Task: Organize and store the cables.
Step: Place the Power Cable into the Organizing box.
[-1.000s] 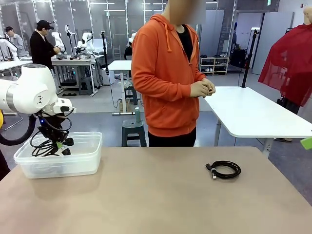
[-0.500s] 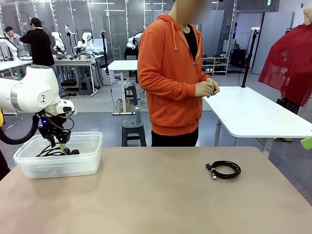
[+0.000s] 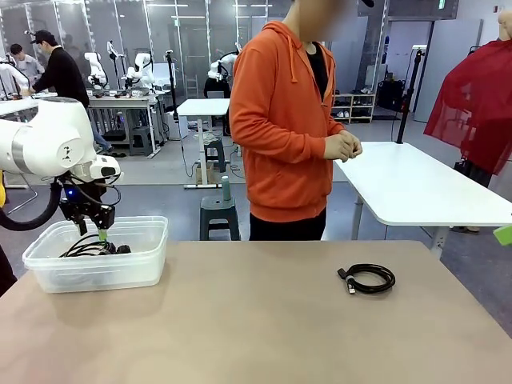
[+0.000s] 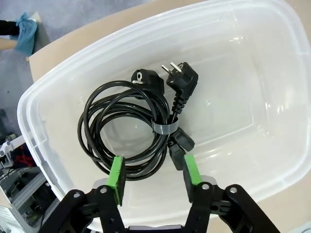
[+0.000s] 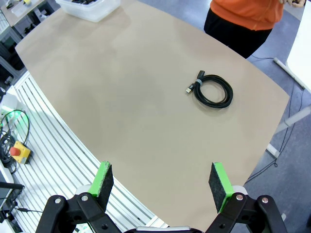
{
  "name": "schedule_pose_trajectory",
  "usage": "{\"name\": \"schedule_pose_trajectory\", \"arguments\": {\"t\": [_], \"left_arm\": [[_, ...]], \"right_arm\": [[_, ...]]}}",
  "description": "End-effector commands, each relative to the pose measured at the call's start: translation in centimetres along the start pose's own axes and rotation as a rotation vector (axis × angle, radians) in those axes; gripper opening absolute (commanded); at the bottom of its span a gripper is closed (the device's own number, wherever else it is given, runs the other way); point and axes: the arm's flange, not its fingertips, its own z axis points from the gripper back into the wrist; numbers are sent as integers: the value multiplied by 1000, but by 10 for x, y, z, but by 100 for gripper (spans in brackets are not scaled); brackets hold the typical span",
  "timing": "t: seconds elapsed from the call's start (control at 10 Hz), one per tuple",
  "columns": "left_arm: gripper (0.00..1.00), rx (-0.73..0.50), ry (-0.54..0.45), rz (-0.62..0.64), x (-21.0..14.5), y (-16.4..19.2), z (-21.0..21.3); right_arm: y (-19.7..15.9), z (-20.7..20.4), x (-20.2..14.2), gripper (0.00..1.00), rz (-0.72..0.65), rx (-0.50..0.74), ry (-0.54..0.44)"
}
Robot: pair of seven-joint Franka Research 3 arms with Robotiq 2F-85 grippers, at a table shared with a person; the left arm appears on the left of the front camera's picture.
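One coiled black cable (image 4: 127, 127) with chunky plug ends lies on the floor of a clear plastic bin (image 4: 272, 68). My left gripper (image 4: 153, 172) hangs just above it, open, green pads apart and nothing gripped. From the front, that gripper (image 3: 98, 233) hovers over the bin (image 3: 128, 272) at the table's left, the cable (image 3: 90, 249) beneath it. A second coiled cable (image 3: 368, 278) lies on the table to the right. My right gripper (image 5: 160, 179) is open high above the table, looking down at this cable (image 5: 212, 90).
A person in an orange hoodie (image 3: 288, 120) stands at the far side, hands clasped at chest height. The tan table (image 3: 256, 328) is bare between bin and second cable. The bin (image 5: 90, 7) sits at the right wrist view's top edge.
My left gripper lowered the cable into the bin, opened and let it go, then rose slightly. The person shifted a little to the right. The second cable has not moved.
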Motion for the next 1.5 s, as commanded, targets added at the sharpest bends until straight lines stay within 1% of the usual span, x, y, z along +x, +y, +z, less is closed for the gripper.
{"name": "schedule_pose_trajectory", "arguments": {"t": [0.0, 0.1, 0.2, 0.3, 0.4, 0.5, 0.6, 0.9, 1.2, 1.4], "left_arm": [[84, -25, 8, 44, -8, -1, 3], [71, -28, 2, 79, -9, 1, 4], [90, -29, -8, 99, -10, 3, 4], [77, -43, -8, 103, -11, 4, 3], [97, -49, -6, 115, -13, 6, 4], [87, -67, -3, 135, -16, 9, 6], [100, -80, -7, 145, -18, 13, 6], [100, -72, -25, 140, -22, 14, 9], [100, -53, -22, 156, -29, 22, 8], [100, -64, -53, 146, -36, 24, 12]], "right_arm": [[0, 0, 0, 100, -5, -10, 7], [0, 0, 0, 100, -5, -10, 7], [0, 0, 0, 100, -5, -10, 7], [0, 0, 0, 100, -5, -10, 7], [0, 0, 0, 100, -5, -10, 7], [0, 0, 0, 100, -5, -10, 7], [0, 0, 0, 100, -5, -10, 7], [0, 0, 0, 100, -5, -10, 7], [0, 0, 0, 100, -5, -10, 7], [0, 0, 0, 100, -5, -10, 7]]}}
